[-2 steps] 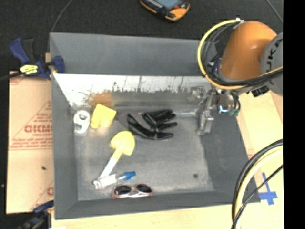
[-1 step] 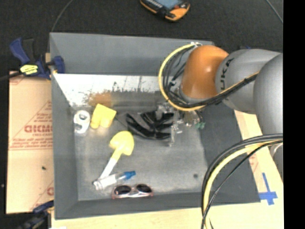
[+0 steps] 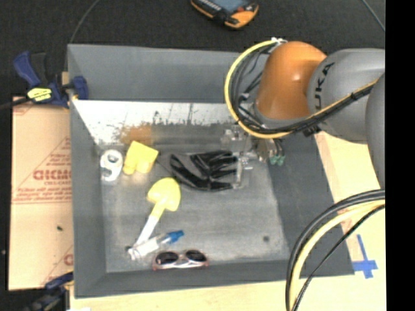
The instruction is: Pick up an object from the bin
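My gripper hangs low over the right end of a black glove-like thing that lies in the middle of the bin near its back wall. The metal fingers point down beside the black thing's right edge, and nothing shows between them. A yellow block lies left of the black thing. A yellow scoop with a white handle lies in front of it.
A small white roll sits at the bin's left side. A white pen with a blue cap and a pair of sunglasses lie near the front wall. The arm with its orange cover and cables comes in from the right.
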Robot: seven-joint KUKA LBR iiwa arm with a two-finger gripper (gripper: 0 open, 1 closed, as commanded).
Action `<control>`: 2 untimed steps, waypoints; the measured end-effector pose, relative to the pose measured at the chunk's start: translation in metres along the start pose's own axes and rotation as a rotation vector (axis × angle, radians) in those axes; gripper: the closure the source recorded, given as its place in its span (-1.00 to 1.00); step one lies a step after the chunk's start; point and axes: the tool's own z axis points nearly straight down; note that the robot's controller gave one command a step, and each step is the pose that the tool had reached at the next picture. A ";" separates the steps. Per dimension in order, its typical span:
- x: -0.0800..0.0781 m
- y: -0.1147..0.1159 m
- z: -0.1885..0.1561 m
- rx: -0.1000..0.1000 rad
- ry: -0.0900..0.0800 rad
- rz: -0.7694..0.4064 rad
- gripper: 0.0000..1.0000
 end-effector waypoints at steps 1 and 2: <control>-0.010 0.048 0.040 -0.003 0.010 -0.063 -1.00; 0.004 0.069 0.068 -0.001 -0.004 0.105 -1.00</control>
